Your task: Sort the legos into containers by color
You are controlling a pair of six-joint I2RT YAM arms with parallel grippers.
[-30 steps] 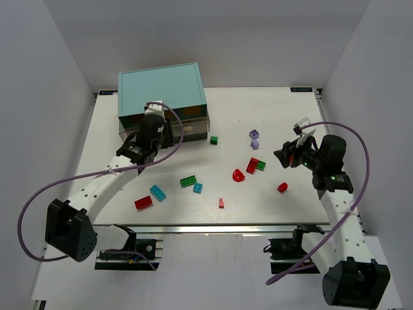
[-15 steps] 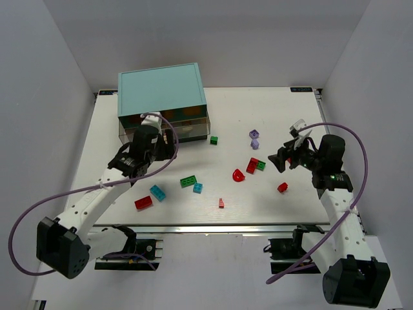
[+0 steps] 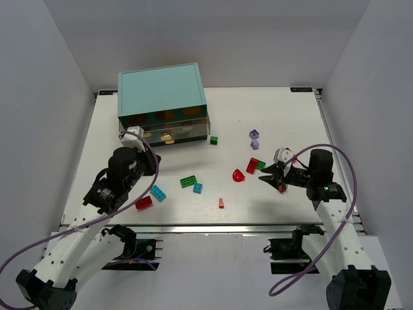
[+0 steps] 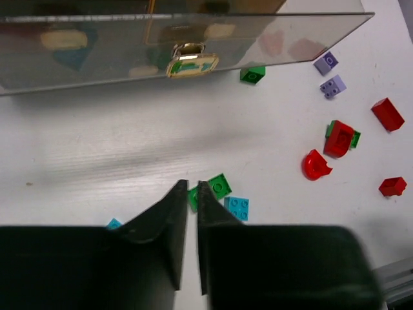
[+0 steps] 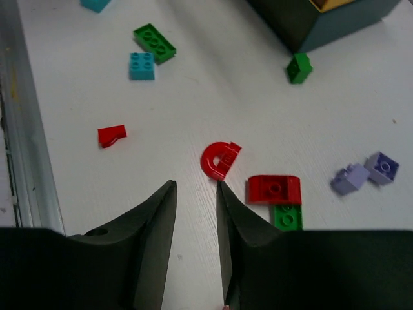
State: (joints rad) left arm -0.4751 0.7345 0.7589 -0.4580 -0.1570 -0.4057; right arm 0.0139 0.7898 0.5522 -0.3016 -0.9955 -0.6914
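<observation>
Left arm [image 3: 119, 177] pulled back, jaws near-shut, empty; right jaws slightly apart.

Teal cabinet [image 3: 161, 87], brownish translucent drawer front [image 4: 97, 45], cream knob [image 4: 191, 64]. Legos on white table [image 3: 290, 116]: red brick [image 3: 143, 202], green brick [image 3: 188, 181], cyan brick [image 3: 158, 192], lavender piece [image 3: 254, 134]. Left gripper [image 4: 191, 186] and right gripper [image 5: 193, 186] black.

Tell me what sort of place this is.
Likely a robot lab cell: blank white walls around a table, two arms bolted at its edge, toy bricks scattered by a drawer cabinet.
</observation>
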